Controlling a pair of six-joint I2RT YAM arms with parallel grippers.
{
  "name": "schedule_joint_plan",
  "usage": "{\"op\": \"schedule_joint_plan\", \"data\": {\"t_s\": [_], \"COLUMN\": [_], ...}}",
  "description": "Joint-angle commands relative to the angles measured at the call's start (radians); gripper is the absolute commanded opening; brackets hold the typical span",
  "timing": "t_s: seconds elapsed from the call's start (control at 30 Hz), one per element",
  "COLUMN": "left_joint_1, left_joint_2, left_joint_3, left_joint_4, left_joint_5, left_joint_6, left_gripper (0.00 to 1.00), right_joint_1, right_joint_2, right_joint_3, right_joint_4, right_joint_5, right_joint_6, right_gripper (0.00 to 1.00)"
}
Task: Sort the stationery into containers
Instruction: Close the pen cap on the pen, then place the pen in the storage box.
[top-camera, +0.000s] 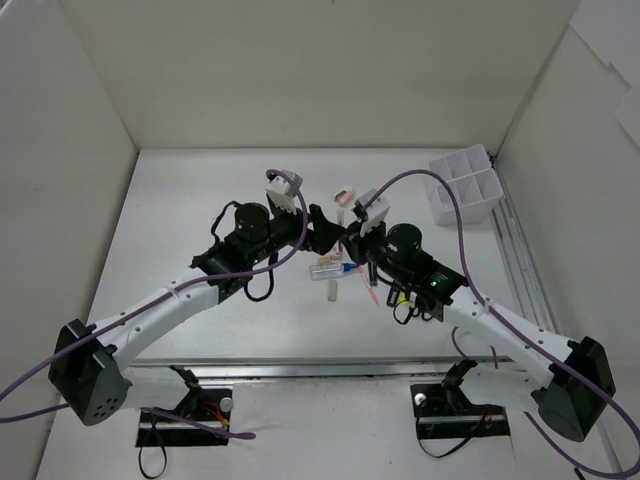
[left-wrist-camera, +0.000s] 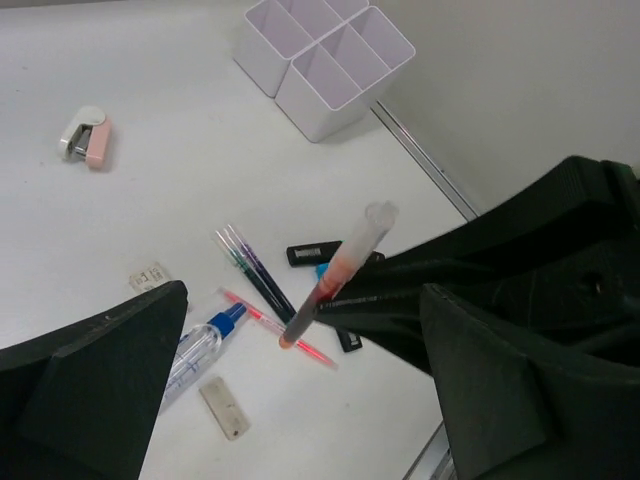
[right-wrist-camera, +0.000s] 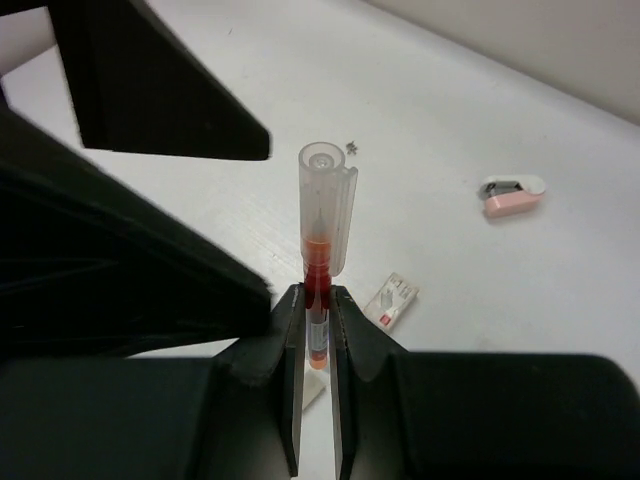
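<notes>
My right gripper (right-wrist-camera: 318, 292) is shut on a thin red pen with a clear cap (right-wrist-camera: 322, 215) and holds it above the table. In the left wrist view this pen (left-wrist-camera: 335, 280) hangs between the wide-open fingers of my left gripper (left-wrist-camera: 303, 292), which touch nothing. On the table below lie dark pens (left-wrist-camera: 250, 265), another red pen (left-wrist-camera: 300, 345), a clear blue-capped tube (left-wrist-camera: 200, 345), a beige eraser (left-wrist-camera: 225, 408) and a black marker (left-wrist-camera: 318, 252). The white organiser box (left-wrist-camera: 325, 70) stands further off; it also shows at the back right in the top view (top-camera: 465, 185).
A pink and white item (left-wrist-camera: 88, 138) lies apart from the pile, also seen in the right wrist view (right-wrist-camera: 512, 195). A small white card (right-wrist-camera: 392, 300) lies near it. The two grippers (top-camera: 348, 236) are close together above the pile. A metal rail (top-camera: 520, 250) runs along the right wall.
</notes>
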Motion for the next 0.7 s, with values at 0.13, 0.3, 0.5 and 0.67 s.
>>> {"op": "schedule_joint_plan", "data": {"t_s": [0.13,0.3,0.5,0.67], "left_joint_1": [0.011,0.092,0.256,0.373], "left_joint_2": [-0.136,-0.255,-0.328,-0.308], "left_joint_3": [0.022,-0.079,-0.224,-0.247], "left_joint_4": [-0.271,-0.319,-0.349,-0.356], "left_joint_5": [0.141,0.044,0.009,0.061], "left_joint_6": [0.044,0.036,0.002,0.005], "left_gripper": [0.99,0.99,1.00,1.00], "right_joint_1": [-0.137,-0.280,-0.544,-0.711], "right_joint_2": [-0.046,-0.020,0.129,0.287], "right_joint_3": [0.101,0.158,0.248,0.325], "right_joint_4": [0.314,0.271,0.248,0.315], "right_joint_5": [0.096,0.121,0.070,0.078], "right_joint_6": [-0.033,-0.071,-0.068,-0.063], "right_gripper": [0.00,0.00,0.00,0.00]}}
